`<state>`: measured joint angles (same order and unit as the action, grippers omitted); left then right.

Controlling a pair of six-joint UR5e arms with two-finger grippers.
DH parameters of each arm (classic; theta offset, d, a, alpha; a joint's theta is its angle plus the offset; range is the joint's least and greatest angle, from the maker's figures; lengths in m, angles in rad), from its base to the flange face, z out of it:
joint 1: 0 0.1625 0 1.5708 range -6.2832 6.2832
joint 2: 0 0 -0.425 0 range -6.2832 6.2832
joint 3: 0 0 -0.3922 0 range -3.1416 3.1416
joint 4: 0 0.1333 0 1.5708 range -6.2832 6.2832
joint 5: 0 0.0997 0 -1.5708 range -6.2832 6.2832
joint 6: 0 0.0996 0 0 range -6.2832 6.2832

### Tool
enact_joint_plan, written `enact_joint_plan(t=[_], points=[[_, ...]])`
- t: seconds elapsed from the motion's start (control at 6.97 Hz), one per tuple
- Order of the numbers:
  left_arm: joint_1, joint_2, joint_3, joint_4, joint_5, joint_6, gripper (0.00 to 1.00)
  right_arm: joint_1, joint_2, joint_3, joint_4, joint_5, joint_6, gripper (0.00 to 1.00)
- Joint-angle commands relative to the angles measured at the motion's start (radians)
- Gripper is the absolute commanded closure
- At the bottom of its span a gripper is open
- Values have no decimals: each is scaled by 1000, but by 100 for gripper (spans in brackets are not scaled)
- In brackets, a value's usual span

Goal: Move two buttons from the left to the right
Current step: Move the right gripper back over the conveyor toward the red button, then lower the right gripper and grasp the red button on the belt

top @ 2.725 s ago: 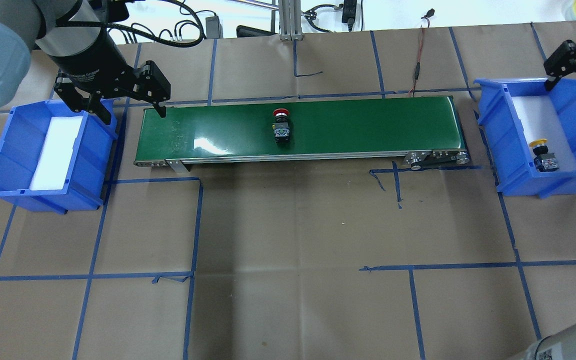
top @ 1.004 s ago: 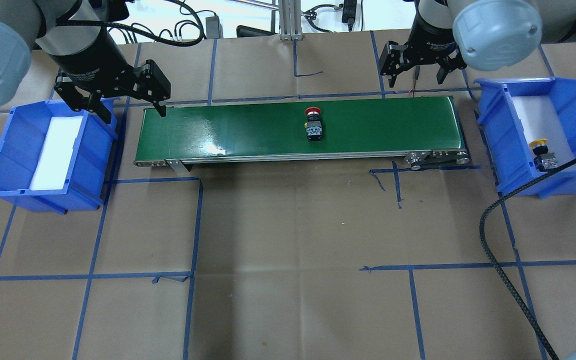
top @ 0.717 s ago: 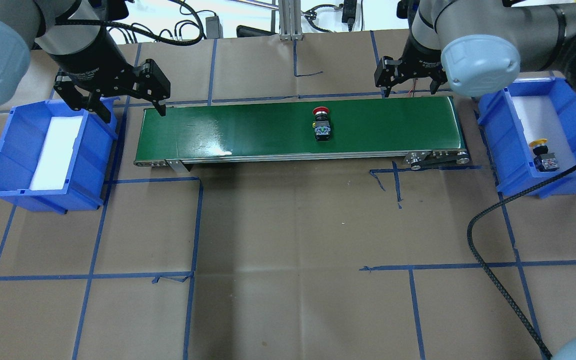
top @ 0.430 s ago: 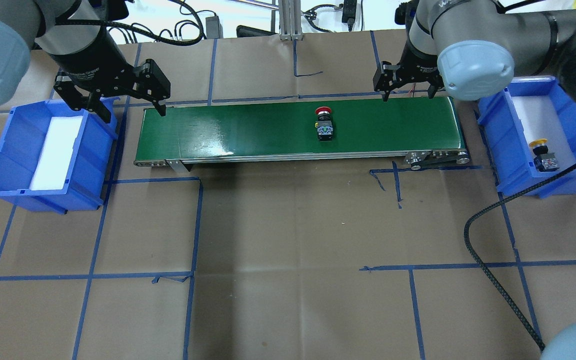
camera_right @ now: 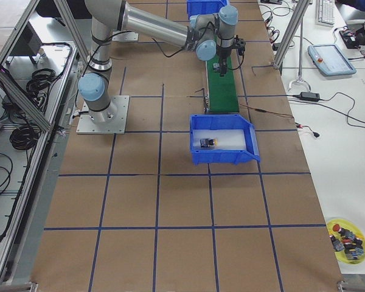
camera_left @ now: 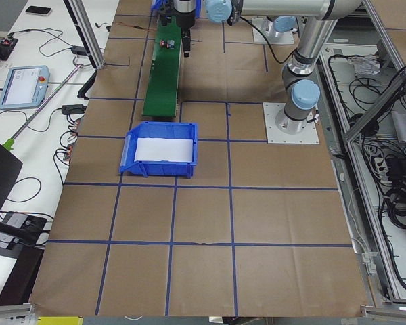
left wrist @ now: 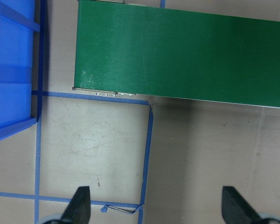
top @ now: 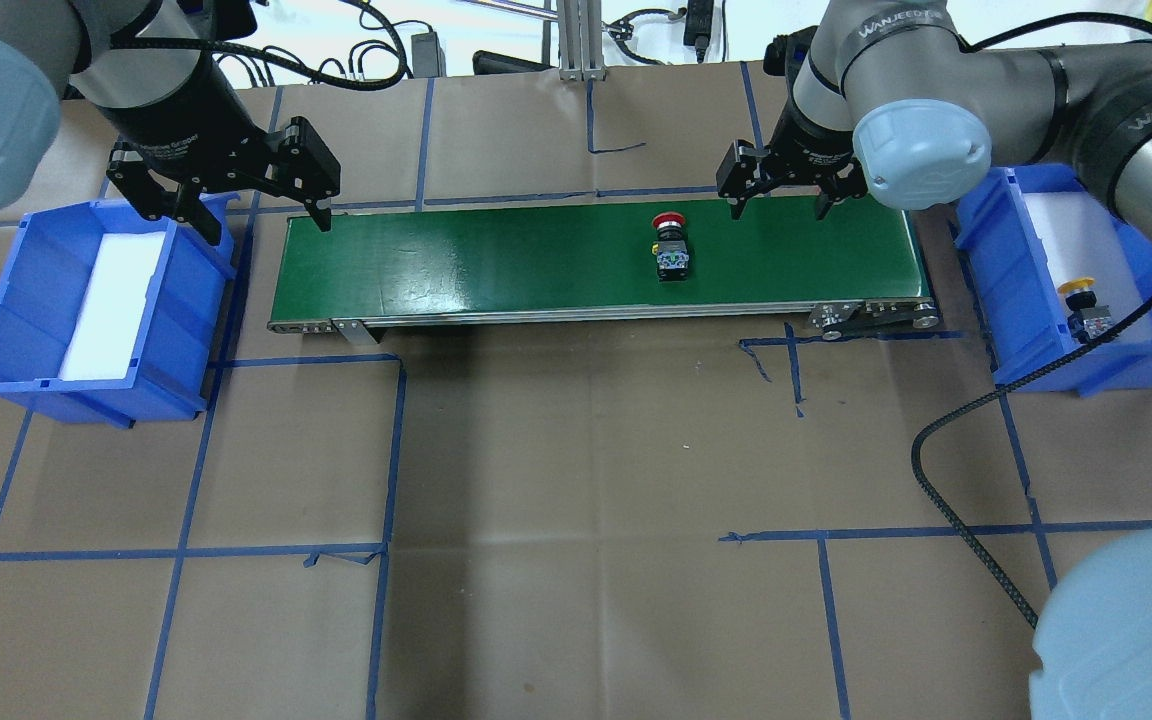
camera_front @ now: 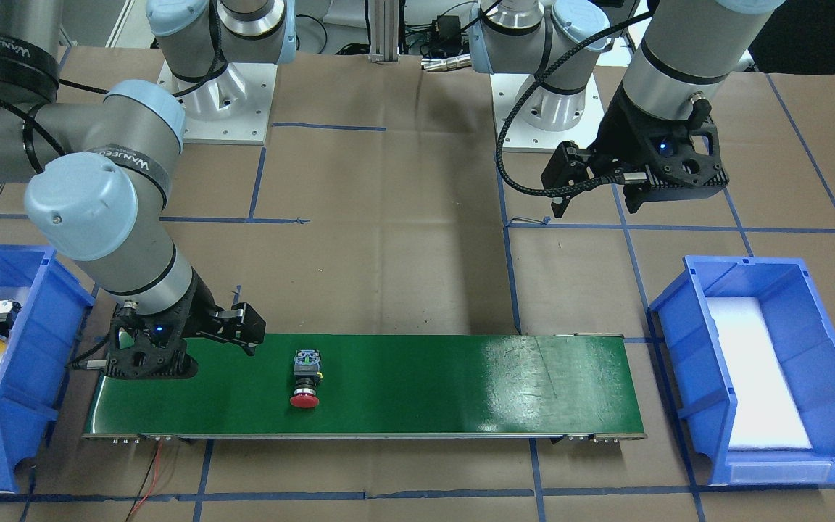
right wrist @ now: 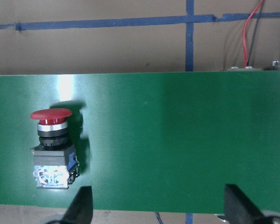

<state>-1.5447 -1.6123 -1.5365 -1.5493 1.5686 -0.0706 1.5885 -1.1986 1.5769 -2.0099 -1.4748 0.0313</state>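
Your yellow button (top: pixel 1086 308) sits in the right bin (top: pixel 1056 365). Farther out, the red button (top: pixel 673 247) has ridden the belt (top: pixel 496 260) rightward, and the right jaws, spread and empty, have swung beside it: pickup looks next. Left jaws idle, spread.

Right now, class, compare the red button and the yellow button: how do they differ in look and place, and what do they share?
Cap: the red button has a red cap, the yellow button a yellow one.
Place: the red button lies on the green conveyor belt; the yellow button lies in the right blue bin.
Shared: both lie on their sides, caps pointing away from the robot, with blocky dark bodies.
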Motion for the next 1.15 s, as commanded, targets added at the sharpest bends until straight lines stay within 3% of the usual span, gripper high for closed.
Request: enact_joint_plan(t=[0.0, 1.0], points=[[0, -1, 1, 0, 1, 0, 0, -2, 25, -2, -1, 14, 1, 1], [0, -5, 10, 0, 2, 0, 0, -5, 70, -23, -9, 14, 2, 1]])
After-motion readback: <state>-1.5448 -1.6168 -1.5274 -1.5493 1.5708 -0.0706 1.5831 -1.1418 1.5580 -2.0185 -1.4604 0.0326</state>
